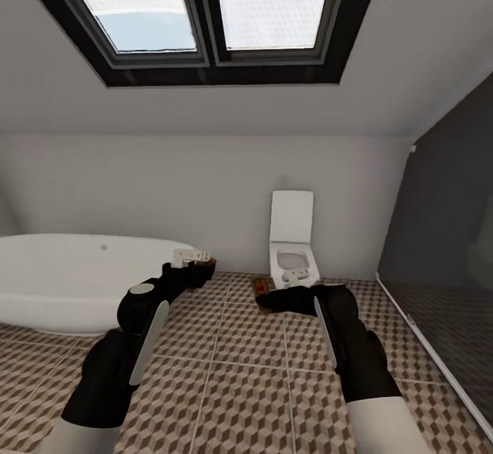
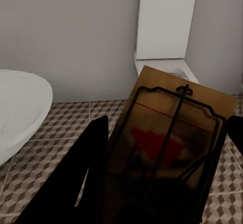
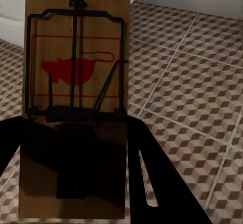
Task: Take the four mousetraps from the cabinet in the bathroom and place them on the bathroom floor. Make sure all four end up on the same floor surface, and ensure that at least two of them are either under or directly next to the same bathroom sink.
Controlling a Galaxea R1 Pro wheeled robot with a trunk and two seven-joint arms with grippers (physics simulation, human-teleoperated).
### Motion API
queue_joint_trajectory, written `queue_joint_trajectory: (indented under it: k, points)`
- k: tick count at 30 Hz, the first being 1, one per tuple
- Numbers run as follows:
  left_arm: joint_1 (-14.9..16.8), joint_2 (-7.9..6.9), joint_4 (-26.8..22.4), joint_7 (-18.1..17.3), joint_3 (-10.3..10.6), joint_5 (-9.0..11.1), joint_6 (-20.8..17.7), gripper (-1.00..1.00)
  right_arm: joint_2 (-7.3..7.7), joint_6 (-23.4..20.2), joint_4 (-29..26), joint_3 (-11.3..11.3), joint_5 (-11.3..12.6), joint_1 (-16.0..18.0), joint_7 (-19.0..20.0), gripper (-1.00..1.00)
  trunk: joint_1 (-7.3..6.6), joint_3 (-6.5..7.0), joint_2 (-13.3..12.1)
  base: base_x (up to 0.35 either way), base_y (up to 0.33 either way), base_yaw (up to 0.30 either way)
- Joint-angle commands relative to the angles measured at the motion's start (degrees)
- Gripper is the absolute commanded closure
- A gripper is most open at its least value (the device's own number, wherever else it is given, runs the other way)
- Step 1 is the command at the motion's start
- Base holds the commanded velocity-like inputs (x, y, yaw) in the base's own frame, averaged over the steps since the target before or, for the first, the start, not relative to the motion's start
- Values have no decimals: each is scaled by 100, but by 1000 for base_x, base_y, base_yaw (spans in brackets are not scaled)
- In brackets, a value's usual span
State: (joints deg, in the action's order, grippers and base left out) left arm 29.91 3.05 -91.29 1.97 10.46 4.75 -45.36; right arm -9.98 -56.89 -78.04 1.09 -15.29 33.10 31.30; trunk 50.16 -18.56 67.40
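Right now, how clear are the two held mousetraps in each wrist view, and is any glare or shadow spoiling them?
Left wrist view: left mousetrap is dim, its lower half in the gripper's shadow, red print smeared. Right wrist view: right mousetrap is sharp and evenly lit above, dark near the fingers. Head view: soft, no glare; skylight bright.

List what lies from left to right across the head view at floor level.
Bathtub → left tool with its mousetrap → right tool with its mousetrap → toilet → dark glass partition.
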Motion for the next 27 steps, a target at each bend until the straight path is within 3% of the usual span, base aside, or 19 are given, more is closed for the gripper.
queue_joint_trajectory:
  k: [1,10,20,27]
  points:
    - [6,2,-3,16,-1,43,-25,100,-1,-25,4,-3,-43,4,40,100,0,-2,5,0,0,269]
    - [6,2,5,17,-6,41,53,100,-1,-14,66,35,-37,4,35,100,0,41,5,0,0,269]
    - [6,2,6,22,-7,36,93,100,-1,277,86,63,-36,4,11,100,0,92,5,0,-2,265]
    - [6,2,6,29,-9,35,90,100,-1,297,89,78,-36,4,9,100,0,129,5,0,-140,263]
